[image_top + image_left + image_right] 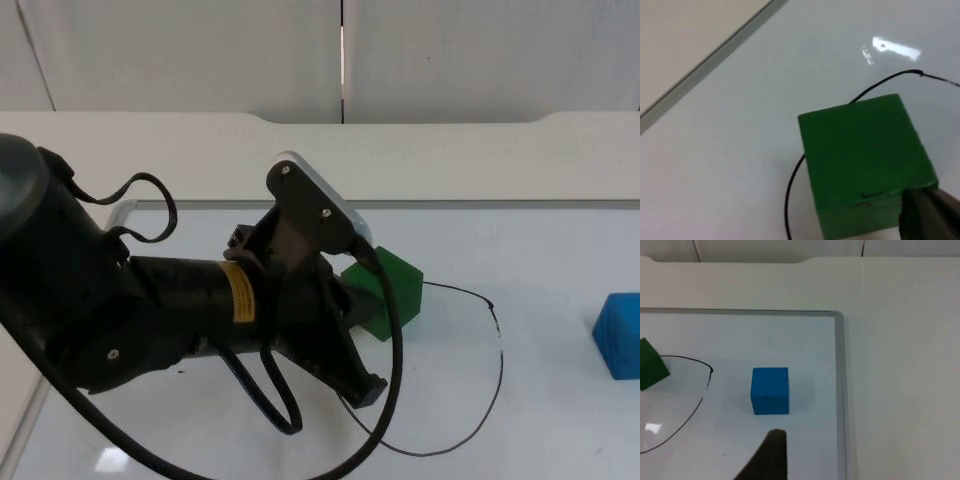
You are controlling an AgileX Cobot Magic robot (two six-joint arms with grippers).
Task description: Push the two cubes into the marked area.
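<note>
Nearest you, the left gripper (350,345) sits low on the whiteboard (560,250), right against the green cube (385,292). In the left wrist view a black fingertip (927,215) meets the cube's near corner, and the cube (865,155) stands on the drawn black outline (795,185) of the marked area, partly across it. You cannot tell how far that gripper is open, since the arm hides its fingers from above; it seems to hold nothing and only presses the cube. The ring's open middle lies on the fingertip's side of the cube, so your push should not carry on away from the fingertip.

Farther off, the blue cube (620,335) rests well outside the black outline (495,350), toward the right. The right arm is nearer to it; its fingertip (771,455) hangs well away from the blue cube (770,390), waiting. The ring lies across from that cube toward the green one (650,371), so that push goes leftward. I cannot tell the right gripper's opening either.
</note>
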